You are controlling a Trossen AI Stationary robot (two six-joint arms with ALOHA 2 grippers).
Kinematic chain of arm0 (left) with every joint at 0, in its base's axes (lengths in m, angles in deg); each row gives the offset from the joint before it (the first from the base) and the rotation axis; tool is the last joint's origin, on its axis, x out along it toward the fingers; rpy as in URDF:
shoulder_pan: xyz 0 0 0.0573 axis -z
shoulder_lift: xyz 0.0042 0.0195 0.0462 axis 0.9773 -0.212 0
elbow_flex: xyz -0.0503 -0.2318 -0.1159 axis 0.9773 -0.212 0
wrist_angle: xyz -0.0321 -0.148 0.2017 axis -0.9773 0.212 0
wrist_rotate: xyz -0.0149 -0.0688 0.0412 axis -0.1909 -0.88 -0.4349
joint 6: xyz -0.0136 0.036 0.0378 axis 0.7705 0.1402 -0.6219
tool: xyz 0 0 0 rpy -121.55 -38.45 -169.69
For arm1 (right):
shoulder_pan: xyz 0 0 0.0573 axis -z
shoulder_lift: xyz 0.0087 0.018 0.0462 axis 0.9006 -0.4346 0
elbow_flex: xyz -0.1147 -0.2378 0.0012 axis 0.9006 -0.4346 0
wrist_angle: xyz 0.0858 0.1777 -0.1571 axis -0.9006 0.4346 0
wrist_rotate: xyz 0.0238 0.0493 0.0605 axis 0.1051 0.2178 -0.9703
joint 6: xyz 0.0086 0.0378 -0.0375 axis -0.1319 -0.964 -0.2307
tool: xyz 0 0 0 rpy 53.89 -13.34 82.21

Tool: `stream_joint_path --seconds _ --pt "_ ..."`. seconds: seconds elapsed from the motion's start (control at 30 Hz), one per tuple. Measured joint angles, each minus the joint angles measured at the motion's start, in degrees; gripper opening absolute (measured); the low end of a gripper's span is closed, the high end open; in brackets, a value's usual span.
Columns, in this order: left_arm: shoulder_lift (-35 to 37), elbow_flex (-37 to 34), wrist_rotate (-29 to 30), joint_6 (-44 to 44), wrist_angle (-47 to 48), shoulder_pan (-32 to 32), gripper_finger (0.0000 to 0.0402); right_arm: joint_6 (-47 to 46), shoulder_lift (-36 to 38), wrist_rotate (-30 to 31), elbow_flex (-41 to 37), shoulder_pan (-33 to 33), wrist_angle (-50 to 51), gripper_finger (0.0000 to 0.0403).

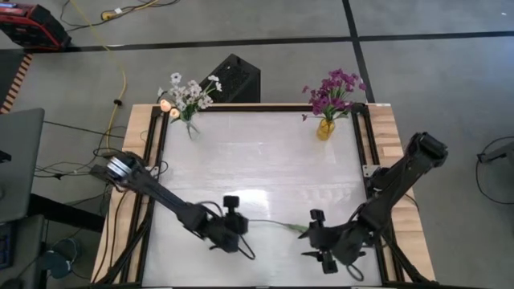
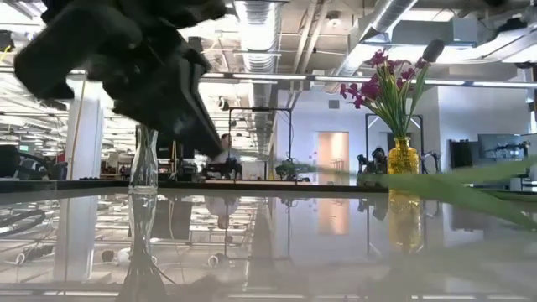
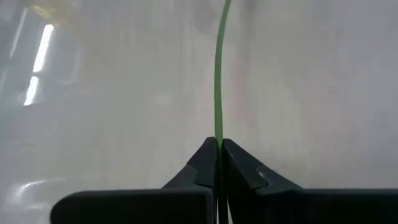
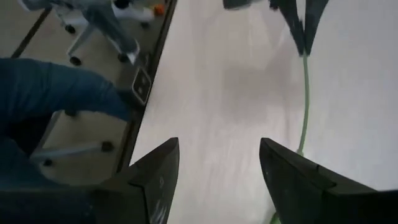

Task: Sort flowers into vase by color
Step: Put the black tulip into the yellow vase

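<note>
At the lower centre of the high view, the left gripper [image 1: 242, 227] is pinched tight on a green flower stem [image 3: 217, 81], which reaches through the air toward the right gripper [image 1: 315, 237], whose fingers gape wide with nothing between them.

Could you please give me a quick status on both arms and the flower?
Left pincer shut on green stem, low over the table. Right pincer open, empty, beside the stem's other end. Nothing in the way.

A black box [image 1: 235, 77] and yellow cable [image 1: 120, 76] lie beyond the table [image 1: 257, 160].
</note>
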Motion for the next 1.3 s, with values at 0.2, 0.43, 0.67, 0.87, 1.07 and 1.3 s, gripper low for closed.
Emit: stream_joint_path --seconds 0.2,0.43,0.67,0.87,1.07,1.3 --pt "11.9 -15.4 0.2 0.5 -17.8 -1.0 0.0000 4.8 3.5 1.2 0.0 0.0 -2.0 0.0248" --pt "21.1 -27.9 1.7 -2.4 -35.3 -1.6 0.0000 9.6 3.8 3.9 -1.2 -0.6 -8.1 0.0248" --pt "25.3 -33.7 16.7 0.5 -42.0 -1.6 0.0000 11.6 3.7 4.3 -6.6 -0.2 -16.5 0.0248" --pt "25.8 -33.8 16.9 -3.8 -50.5 -1.6 0.0000 12.5 3.6 12.4 -13.2 1.6 -24.9 0.0248" --pt "25.8 -33.8 5.2 -11.4 -67.2 -1.6 0.0000 21.0 3.5 11.8 -20.6 9.5 -44.8 0.0248" --pt "25.8 -33.8 -9.6 -13.6 -78.2 -1.7 0.0000 34.0 -5.6 -10.9 -22.3 22.3 -78.0 0.0248"
